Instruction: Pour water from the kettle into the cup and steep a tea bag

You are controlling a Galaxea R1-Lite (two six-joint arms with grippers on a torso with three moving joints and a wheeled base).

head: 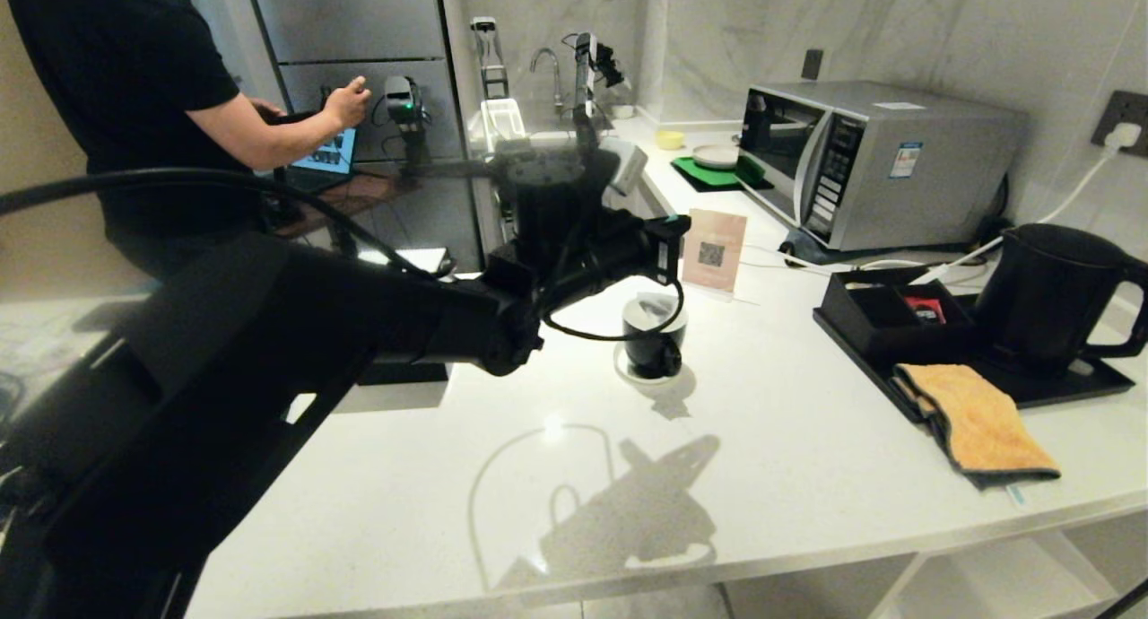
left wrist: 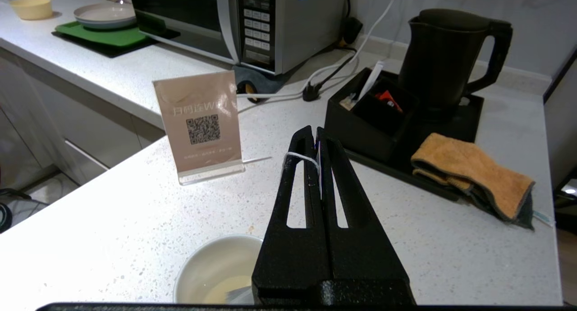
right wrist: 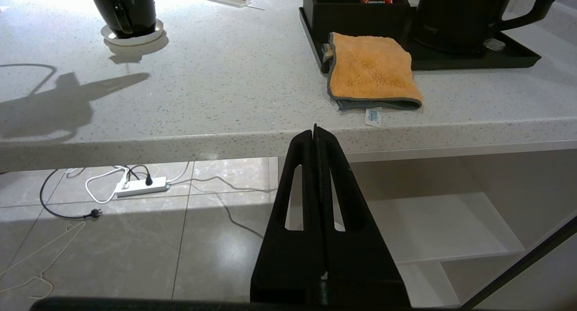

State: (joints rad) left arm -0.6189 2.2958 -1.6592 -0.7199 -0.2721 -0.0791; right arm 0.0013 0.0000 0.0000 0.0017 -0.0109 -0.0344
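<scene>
In the left wrist view my left gripper [left wrist: 314,131] is shut on the white string [left wrist: 301,159] of a tea bag, which loops over one finger. It hangs above the cup [left wrist: 216,270], a black mug [head: 655,345] with a white inside on a small white saucer [head: 628,372]. Pale liquid fills the cup's bottom, and a corner of the tea bag [left wrist: 239,294] shows in it. The tall black kettle [head: 1049,287] stands on a black tray [head: 1067,386] at the right. My right gripper [right wrist: 314,130] is shut and empty, parked above and out past the counter's front edge.
A QR-code sign [head: 713,249] stands just behind the cup. A black box of sachets [head: 888,318] and an orange cloth [head: 978,417] lie by the kettle, with a microwave [head: 874,161] behind. A person [head: 134,108] stands at the far left. A power strip [right wrist: 139,186] lies on the floor.
</scene>
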